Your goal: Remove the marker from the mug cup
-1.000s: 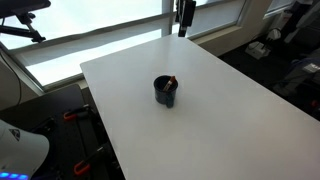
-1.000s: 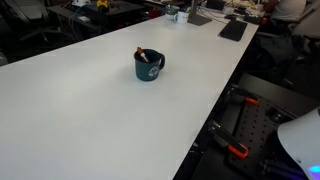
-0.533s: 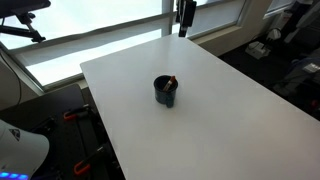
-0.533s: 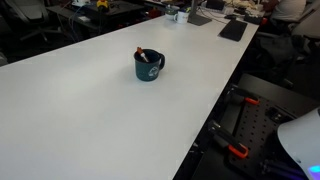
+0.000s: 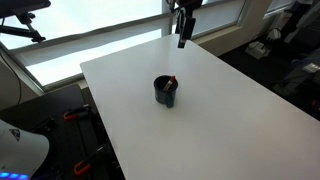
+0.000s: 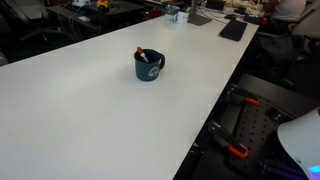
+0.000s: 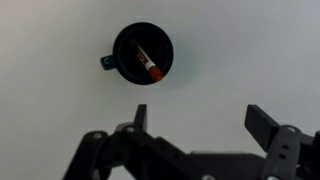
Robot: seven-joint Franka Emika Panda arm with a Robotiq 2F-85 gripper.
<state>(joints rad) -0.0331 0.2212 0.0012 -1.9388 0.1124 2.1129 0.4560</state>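
Observation:
A small dark mug cup [image 5: 165, 91] stands upright near the middle of the white table [image 5: 230, 110]. It also shows in an exterior view [image 6: 148, 65] and in the wrist view [image 7: 143, 54]. The marker [image 7: 148, 64], a white stick with a reddish-orange end, leans inside the mug; its tip shows above the rim in both exterior views [image 5: 172, 80] [image 6: 141, 52]. My gripper [image 5: 182, 36] hangs high above the table's far edge, well apart from the mug. In the wrist view its fingers [image 7: 200, 118] are open and empty, with the mug seen from above beyond them.
Windows run along the far side of the table [image 5: 110, 35]. Red-handled tools lie on the black stand [image 6: 238, 150] beside the table's edge. Desks with clutter stand beyond the table's far end [image 6: 232, 28]. A white robot part sits at a frame corner [image 5: 20, 150].
My gripper has come down a little at the table's far edge in the exterior view. The mug and marker have not moved.

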